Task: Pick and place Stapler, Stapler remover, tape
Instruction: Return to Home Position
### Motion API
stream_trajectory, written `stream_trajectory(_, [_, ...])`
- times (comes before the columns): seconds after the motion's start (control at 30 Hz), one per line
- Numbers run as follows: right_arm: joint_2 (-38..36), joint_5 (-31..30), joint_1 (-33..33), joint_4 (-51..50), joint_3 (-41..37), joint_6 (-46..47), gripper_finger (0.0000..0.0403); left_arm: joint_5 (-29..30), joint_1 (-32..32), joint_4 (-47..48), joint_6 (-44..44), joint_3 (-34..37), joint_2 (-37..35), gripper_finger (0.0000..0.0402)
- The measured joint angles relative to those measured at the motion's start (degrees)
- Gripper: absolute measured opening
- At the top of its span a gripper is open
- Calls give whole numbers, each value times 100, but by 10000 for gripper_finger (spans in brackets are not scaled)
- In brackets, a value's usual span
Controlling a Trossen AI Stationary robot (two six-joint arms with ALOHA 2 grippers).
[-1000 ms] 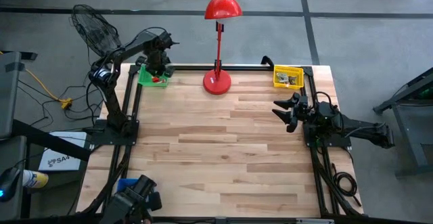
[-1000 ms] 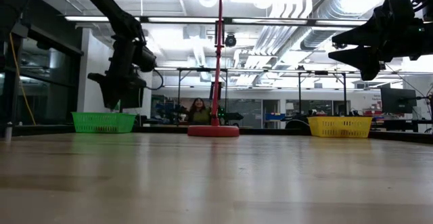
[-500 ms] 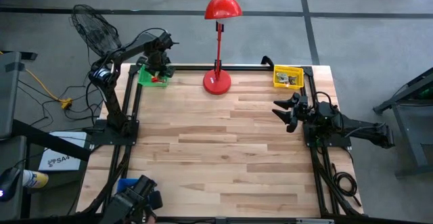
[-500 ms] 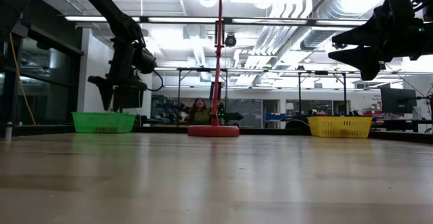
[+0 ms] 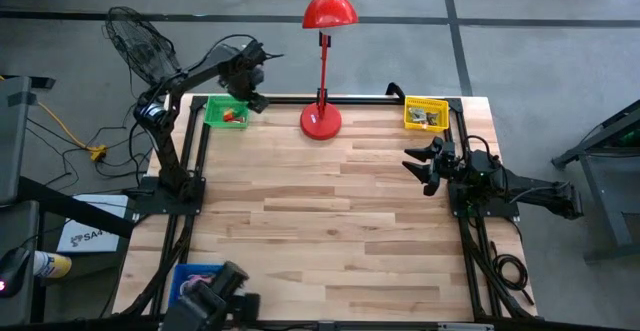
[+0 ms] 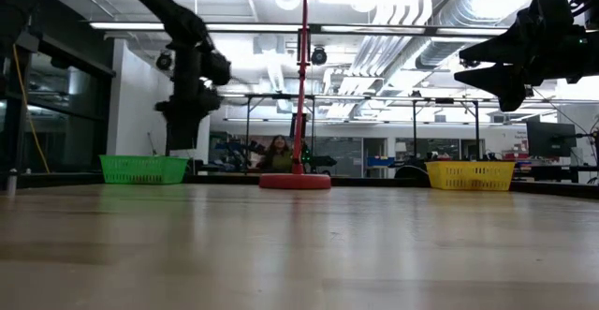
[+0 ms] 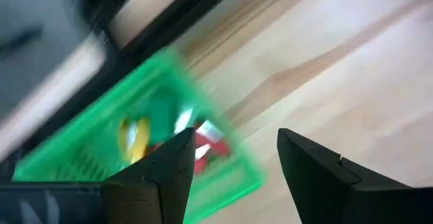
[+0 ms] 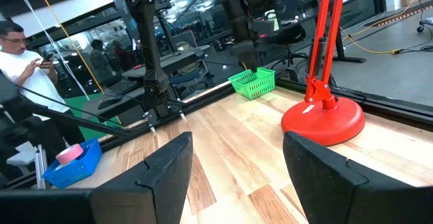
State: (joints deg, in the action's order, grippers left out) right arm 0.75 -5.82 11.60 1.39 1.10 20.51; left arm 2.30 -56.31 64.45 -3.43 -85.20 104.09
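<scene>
A green basket [image 5: 213, 111] stands at the table's far left corner and holds a small red-and-white thing [image 7: 211, 141] and a yellow thing [image 7: 134, 137]. I cannot tell which of them is the stapler or the stapler remover. My left gripper [image 7: 237, 176] hangs open above the basket's right side [image 5: 250, 83], with nothing between its fingers. My right gripper [image 5: 418, 167] waits open above the table's right side. A pink tape roll [image 8: 67, 155] lies in a blue basket [image 5: 195, 274] at the near left corner.
A red desk lamp stands on its round base [image 5: 320, 121] at the far edge's middle. A yellow basket [image 5: 425, 114] with small things sits at the far right corner. A dark device [image 5: 225, 299] sits at the near left edge. A person [image 8: 20, 61] stands beyond the table.
My left gripper has opened over the green basket, then risen and swung a little toward the table's far right. The dark device at the near left edge has shifted right, baring the blue basket.
</scene>
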Motion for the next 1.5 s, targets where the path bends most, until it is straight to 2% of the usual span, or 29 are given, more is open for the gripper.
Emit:
stream_trajectory(0.13, [0,0,2,-2,0,0,222,-350,448,-257,-415,-187,-2,206])
stream_trajectory(0.33, [0,0,1,-2,0,0,222,-758,1108,-1017,-430,-224,-167,206])
stream_trajectory(0.6, [0,0,0,-2,0,0,222,-742,2190,-2515,-433,-224,-798,206])
stream_trajectory(0.8, [0,0,1,-2,0,0,222,-272,3013,-3076,-506,-197,-1219,206])
stream_trajectory(1.17, [0,0,0,-2,0,0,222,286,4175,-4088,-276,661,-1814,206])
stream_trajectory(1.37, [0,0,2,0,0,0,222,326,4711,-4367,-235,1327,-2190,206])
stream_trajectory(1.5, [0,0,0,0,0,0,222,145,4969,-4500,-242,1850,-2608,206])
